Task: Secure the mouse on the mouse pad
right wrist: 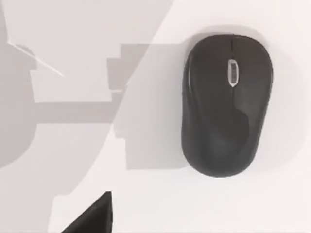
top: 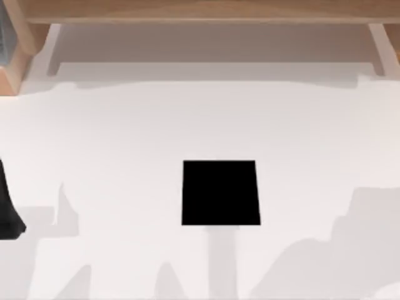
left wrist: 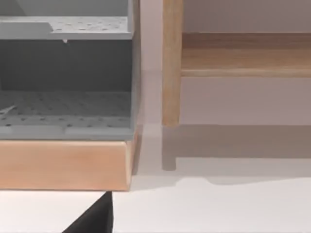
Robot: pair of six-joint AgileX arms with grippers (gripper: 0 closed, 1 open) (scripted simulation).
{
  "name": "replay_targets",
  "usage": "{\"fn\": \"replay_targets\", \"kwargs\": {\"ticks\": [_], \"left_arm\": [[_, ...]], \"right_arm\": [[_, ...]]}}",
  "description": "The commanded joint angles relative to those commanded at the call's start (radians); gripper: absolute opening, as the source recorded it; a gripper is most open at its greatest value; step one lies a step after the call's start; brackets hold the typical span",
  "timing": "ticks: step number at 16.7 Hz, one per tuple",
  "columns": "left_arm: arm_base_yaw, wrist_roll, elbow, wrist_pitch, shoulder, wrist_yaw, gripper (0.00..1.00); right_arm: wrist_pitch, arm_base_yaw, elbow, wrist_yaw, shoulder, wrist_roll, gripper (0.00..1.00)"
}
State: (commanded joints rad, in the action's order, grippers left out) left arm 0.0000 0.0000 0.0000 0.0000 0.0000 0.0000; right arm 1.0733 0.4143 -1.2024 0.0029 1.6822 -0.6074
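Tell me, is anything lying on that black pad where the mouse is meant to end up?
Nothing visible does. The mouse pad lies bare on the white table. The mouse rests on the table surface in the right wrist view, with nothing beside it.

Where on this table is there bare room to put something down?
Bare white table runs either side of the mouse pad, whose black top is bare too. The back edge, under the wooden shelf, is tighter. The mouse lies on white surface under the right wrist camera.
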Motion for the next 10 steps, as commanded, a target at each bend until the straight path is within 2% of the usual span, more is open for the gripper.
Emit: {"fn": "replay_targets", "kwargs": {"ticks": [7, 10], "left_arm": [[0.000, 0.000, 0.000, 0.000, 0.000, 0.000, 1.00], [0.000, 0.000, 0.000, 0.000, 0.000, 0.000, 1.00]], "right_arm": [[0.009, 0.002, -0.015, 0.000, 0.020, -0.007, 1.00], [-0.059, 0.003, 0.028, 0.000, 0.050, -0.005, 1.00]]}}
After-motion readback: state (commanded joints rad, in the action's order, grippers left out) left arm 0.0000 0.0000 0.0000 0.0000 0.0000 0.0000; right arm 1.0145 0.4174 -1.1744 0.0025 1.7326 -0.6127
